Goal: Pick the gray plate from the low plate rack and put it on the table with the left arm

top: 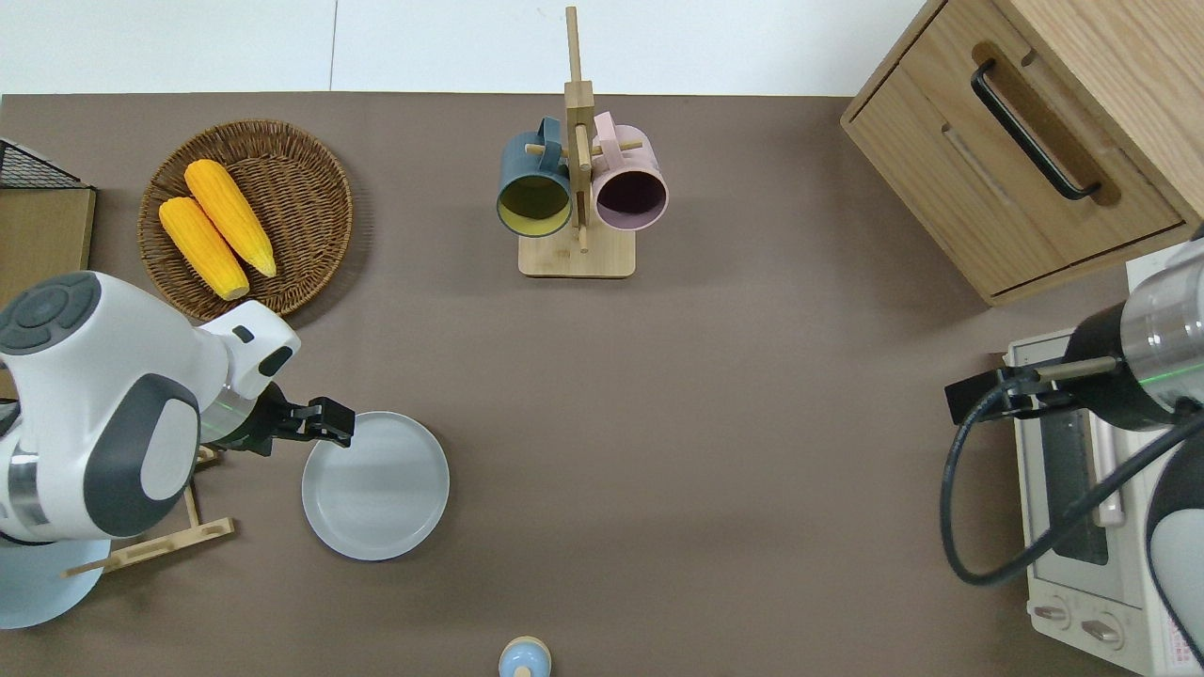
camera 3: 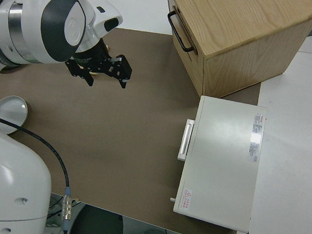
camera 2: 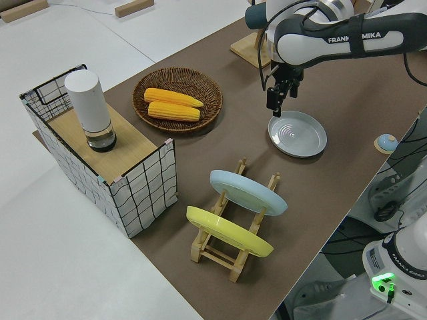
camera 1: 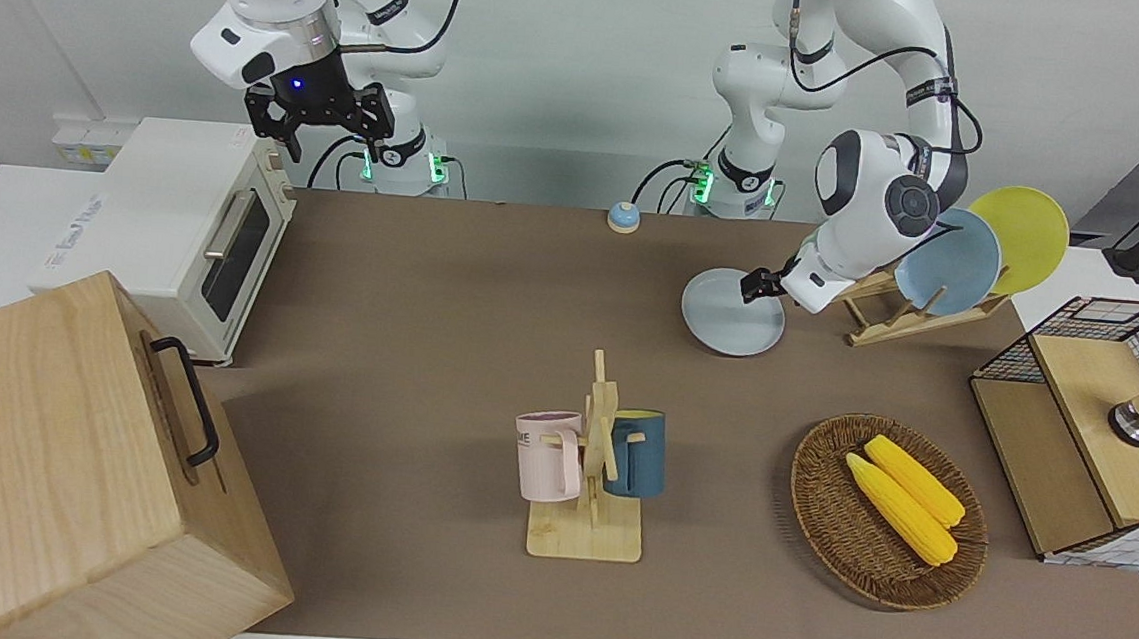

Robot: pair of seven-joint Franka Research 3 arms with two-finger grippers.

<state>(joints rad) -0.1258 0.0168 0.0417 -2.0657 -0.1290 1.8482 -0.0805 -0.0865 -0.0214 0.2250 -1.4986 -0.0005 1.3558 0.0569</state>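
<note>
The round pale gray plate lies flat on the brown matte mat of the table, just beside the small light-wood slatted plate rack and on the side of it toward the right arm's end. It is nearer to the robots than the round woven wicker basket, which holds two yellow corn cobs. The black two-finger gripper of the white left arm hangs over the plate's rim on the edge farther from the robots; its fingers point down at the rim, and whether they press on it or have let go cannot be told. The rack holds two plates leaning in its pegs: a darker blue plate and, next to it, a yellow plate. A wooden mug tree with a pink mug and a dark blue mug stands near the middle of the table, farther from the robots than the gray plate. The right arm is parked, its blue-lit black gripper with fingers spread wide.
</note>
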